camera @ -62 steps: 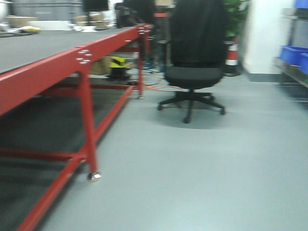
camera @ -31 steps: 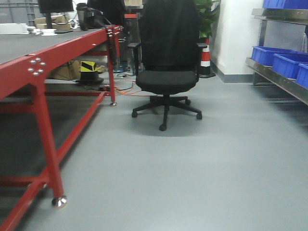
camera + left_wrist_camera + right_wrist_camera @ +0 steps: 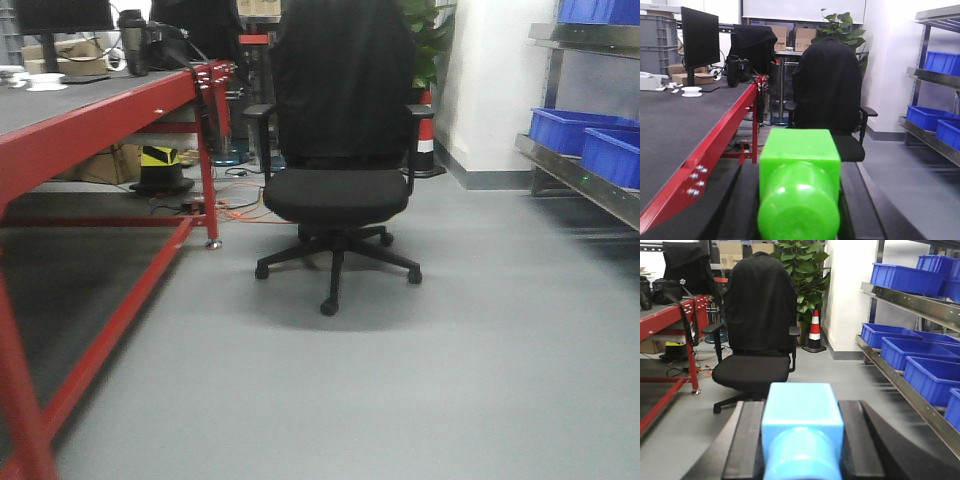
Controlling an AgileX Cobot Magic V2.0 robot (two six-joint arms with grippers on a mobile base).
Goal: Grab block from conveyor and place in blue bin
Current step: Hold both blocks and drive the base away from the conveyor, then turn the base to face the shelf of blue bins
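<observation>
CARRY: left pincer [image 3: 800, 210] is clamping green block [image 3: 799, 150] for transfer | right pincer [image 3: 802, 450] is clamping blue block [image 3: 802, 405] | conveyor [image 3: 675, 135] is lying at 9 o'clock | shelved blue bins [image 3: 900, 357] are waiting at 3 o'clock

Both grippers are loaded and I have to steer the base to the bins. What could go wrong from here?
1. The office chair stands mid-aisle, dead ahead in the front view; driving straight would likely hit it.
2. Swerving left risks the red conveyor frame and the floor cables beside its leg.
3. The left gripper holds a green block, the right gripper a blue block; a bump could shake either loose.
</observation>
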